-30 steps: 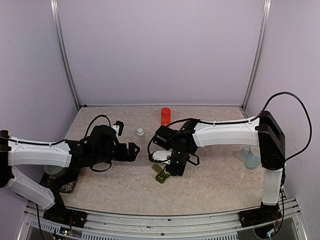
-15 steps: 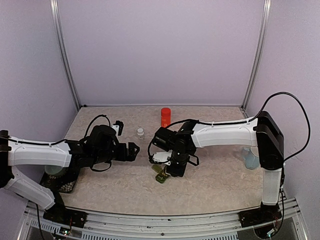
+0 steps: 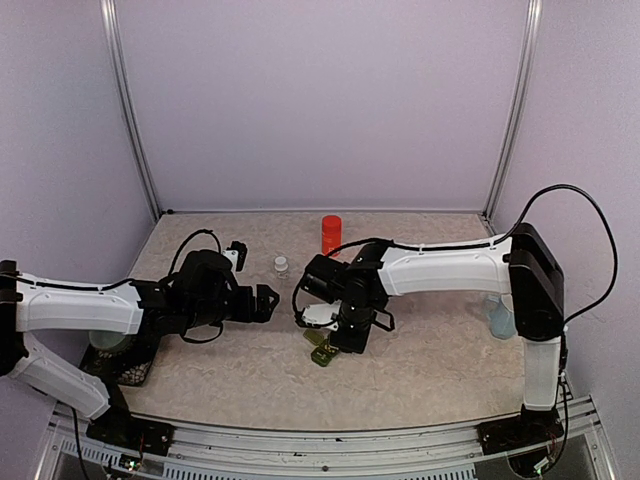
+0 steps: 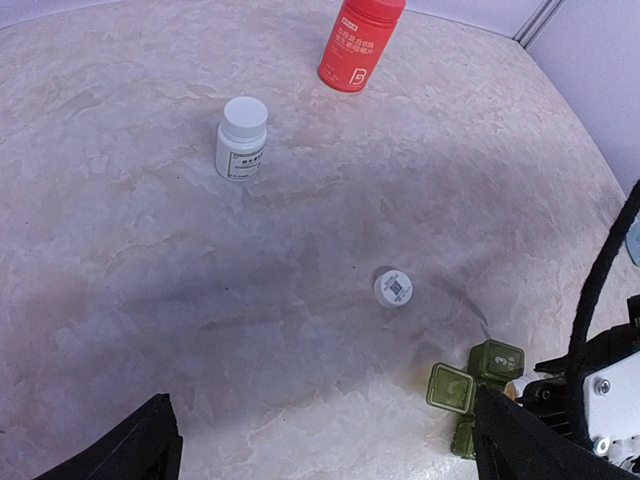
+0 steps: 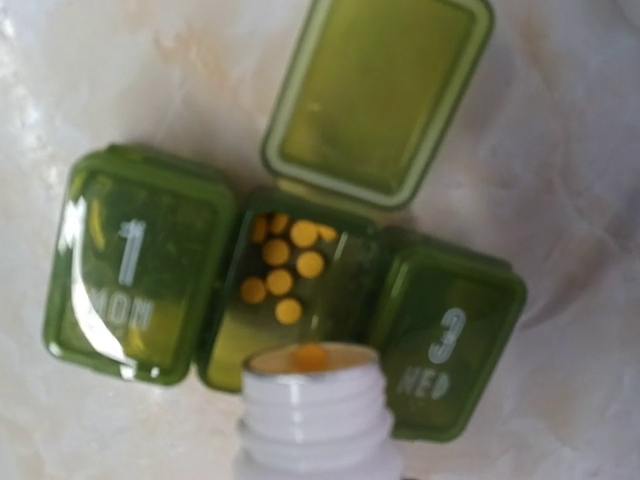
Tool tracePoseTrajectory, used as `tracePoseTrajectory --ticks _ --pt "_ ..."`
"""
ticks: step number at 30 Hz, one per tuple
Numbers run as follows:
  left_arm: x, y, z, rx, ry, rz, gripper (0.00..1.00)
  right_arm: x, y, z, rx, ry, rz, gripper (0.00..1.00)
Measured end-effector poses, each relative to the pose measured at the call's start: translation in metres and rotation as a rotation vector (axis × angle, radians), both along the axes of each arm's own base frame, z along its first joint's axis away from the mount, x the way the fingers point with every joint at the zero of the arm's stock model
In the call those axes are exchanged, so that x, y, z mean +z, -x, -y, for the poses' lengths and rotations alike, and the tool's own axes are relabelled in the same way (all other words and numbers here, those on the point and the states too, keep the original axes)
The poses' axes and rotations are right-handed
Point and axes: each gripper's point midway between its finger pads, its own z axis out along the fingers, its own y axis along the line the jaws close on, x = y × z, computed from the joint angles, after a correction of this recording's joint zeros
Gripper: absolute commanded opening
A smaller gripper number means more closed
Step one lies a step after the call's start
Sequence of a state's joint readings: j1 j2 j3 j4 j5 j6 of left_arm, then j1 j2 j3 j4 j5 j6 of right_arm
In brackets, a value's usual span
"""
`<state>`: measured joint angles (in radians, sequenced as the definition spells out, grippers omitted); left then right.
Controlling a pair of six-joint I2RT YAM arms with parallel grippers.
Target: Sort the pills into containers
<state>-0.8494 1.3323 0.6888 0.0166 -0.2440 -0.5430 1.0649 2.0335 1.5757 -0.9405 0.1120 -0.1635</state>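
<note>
Tabletop (image 3: 430, 385) is spreading between the near rail (image 3: 330, 440) and the containers (image 3: 322, 351), which are sitting at 8 o'clock of the right gripper (image 3: 322, 318). That gripper is clamping an open white bottle (image 5: 315, 410), tipping its mouth over the middle of three compartments; that lid (image 5: 378, 95) is standing open at 12 o'clock, the outer two shut. About nine yellow pills (image 5: 288, 311) are lying inside, one more at the bottle's lip. At 9 o'clock the left gripper (image 3: 268, 300) is gaping wide, well apart. Farther off, one loose cap (image 4: 393, 288), one small capped bottle (image 4: 241, 139) and one red bottle (image 4: 360, 42) are standing before the back wall (image 3: 320, 100).
</note>
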Motion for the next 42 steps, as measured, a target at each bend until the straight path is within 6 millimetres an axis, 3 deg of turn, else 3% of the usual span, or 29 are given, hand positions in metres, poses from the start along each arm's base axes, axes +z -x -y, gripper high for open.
tracePoseTrajectory --ticks 42 --pt "-0.0028 0.0026 -0.0043 0.017 0.027 -0.003 0.99 -0.0036 -0.0012 0.0049 0.027 0.124 0.091 0.20"
